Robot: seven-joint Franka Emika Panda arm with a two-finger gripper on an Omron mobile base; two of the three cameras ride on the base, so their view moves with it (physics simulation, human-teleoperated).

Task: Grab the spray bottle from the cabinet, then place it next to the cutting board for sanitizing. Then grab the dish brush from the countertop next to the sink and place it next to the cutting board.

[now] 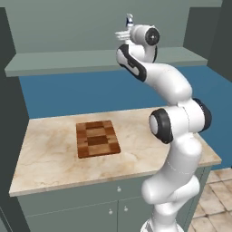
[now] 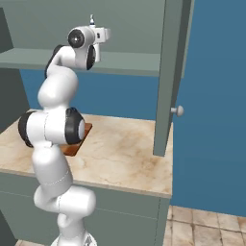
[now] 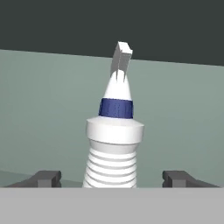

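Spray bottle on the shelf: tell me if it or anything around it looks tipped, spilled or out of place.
Nothing stands out. The spray bottle stands upright against the cabinet back panel, centred between the open gripper fingertips, not yet gripped. The cutting board lies flat on the counter, with no spill visible.

The arm [image 1: 174,136] rises from its base, bends at a dark-jointed elbow, then leans back and up, with the wrist [image 1: 145,35] folded over at the top and the hand pointing level, away from the cameras. In the hand view the gripper [image 3: 111,179] stands with its jaws spread wide, the two dark fingertips [image 3: 43,178] well apart at either side.
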